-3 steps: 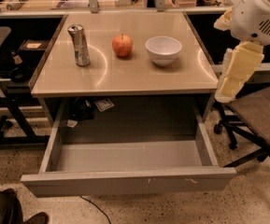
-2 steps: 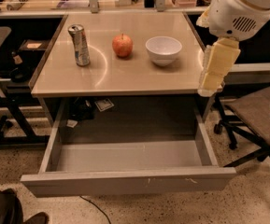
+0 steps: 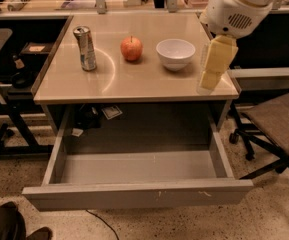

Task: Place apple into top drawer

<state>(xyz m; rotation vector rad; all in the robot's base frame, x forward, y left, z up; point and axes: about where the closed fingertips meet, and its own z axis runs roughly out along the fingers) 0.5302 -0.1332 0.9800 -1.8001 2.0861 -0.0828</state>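
The red-orange apple stands on the beige tabletop, between a drink can and a white bowl. The top drawer is pulled out below the tabletop; its grey inside holds a black item and white cards at the back left. My gripper hangs from the white arm over the table's right front corner, to the right of the bowl and well right of the apple, and holds nothing that shows.
A silver drink can stands left of the apple. An office chair stands to the right of the table. A black frame stands at the left. A dark shoe shows at the bottom left.
The arm and gripper have moved left, from beside the table's right edge to over its right front corner. The apple, bowl, can and drawer have not moved.
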